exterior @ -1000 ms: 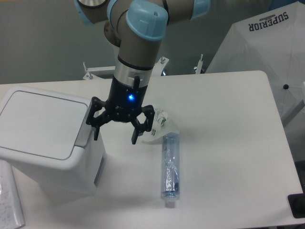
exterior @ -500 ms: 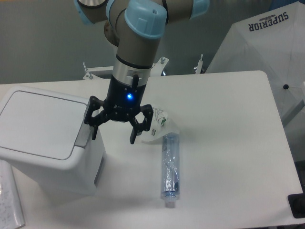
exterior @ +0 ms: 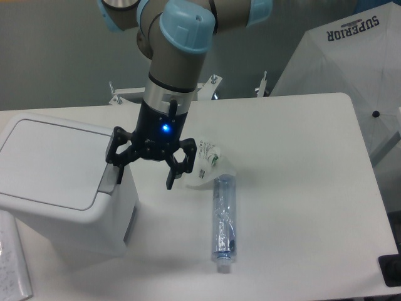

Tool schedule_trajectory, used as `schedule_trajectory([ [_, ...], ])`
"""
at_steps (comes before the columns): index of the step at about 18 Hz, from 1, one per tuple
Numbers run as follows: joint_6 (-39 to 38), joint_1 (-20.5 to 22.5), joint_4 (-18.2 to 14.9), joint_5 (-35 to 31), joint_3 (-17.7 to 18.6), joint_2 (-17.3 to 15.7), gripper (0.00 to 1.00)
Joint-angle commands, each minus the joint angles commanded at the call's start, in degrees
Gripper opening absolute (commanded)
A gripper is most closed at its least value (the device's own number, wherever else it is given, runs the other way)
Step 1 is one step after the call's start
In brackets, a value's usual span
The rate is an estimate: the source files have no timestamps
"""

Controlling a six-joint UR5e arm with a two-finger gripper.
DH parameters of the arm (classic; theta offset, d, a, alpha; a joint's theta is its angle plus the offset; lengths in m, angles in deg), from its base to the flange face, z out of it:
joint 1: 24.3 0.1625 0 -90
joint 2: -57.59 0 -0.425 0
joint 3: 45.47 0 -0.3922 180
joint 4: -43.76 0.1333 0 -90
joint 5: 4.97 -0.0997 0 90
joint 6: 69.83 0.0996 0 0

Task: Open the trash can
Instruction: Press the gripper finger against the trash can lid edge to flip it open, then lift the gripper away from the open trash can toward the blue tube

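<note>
The trash can (exterior: 56,179) is a large white boxy bin at the left of the table, its flat lid down and a grey latch (exterior: 109,182) on its right rim. My gripper (exterior: 144,179) hangs open just right of the bin. Its left finger (exterior: 118,168) is over the latch at the rim. Its right finger (exterior: 172,175) hangs over the table. Nothing is held between them.
A crushed clear plastic bottle (exterior: 223,219) lies on the table right of the gripper, with a crumpled white wrapper (exterior: 210,162) at its top end. A paper sheet (exterior: 12,266) lies at the lower left corner. A white umbrella (exterior: 351,56) stands beyond the table's right rear.
The gripper has shifted slightly left toward the bin's right rim, still open. The lid has stayed down.
</note>
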Motion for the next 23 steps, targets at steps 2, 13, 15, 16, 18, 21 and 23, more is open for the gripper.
schedule_trajectory([
  [2, 0.0, -0.26, 0.0, 0.0, 0.0, 0.26, 1.0],
  [13, -1.4, -0.26, 0.09, 0.17, -3.15, 0.79, 1.0],
  [15, -2.55, 0.09, 0.09, 0.44, -5.79, 0.97, 1.0],
  [16, -2.64, 0.44, 0.09, 0.53, -6.93, 0.97, 1.0],
  [18, -2.55, 1.23, 0.09, 0.53, -8.69, 1.49, 1.0],
  [21, -0.36, 3.59, 0.61, 0.09, -10.89, 2.28, 1.0],
  [23, 5.15, 5.18, 2.71, 0.09, -11.07, 2.46, 1.0],
])
